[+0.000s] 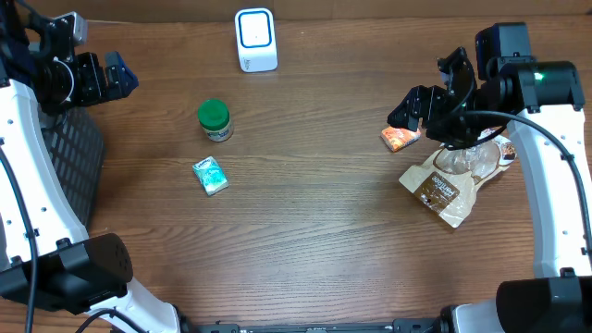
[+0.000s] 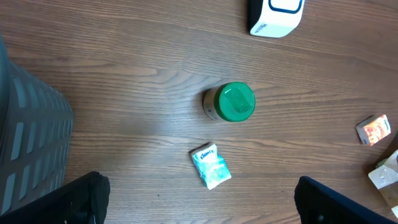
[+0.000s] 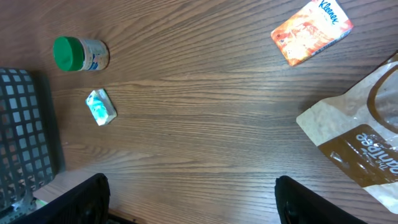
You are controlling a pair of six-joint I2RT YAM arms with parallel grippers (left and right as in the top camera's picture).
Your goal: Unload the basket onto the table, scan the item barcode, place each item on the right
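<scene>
Right end effector (image 1: 413, 106) spread, empty, above the orange Kleenex pack (image 1: 400, 138).
It seems poised to lift the pack toward the white scanner (image 1: 255, 40); left end effector (image 1: 116, 76) is also spread and empty.

Wooden surface (image 1: 314, 240): carries all loose items. Dark mesh basket (image 1: 79, 157): at the left edge of the surface. Green-lidded jar (image 1: 214, 120): upright, left of centre. Teal tissue pack (image 1: 210, 175): lies flat near the jar on its front side, not touching it.
</scene>
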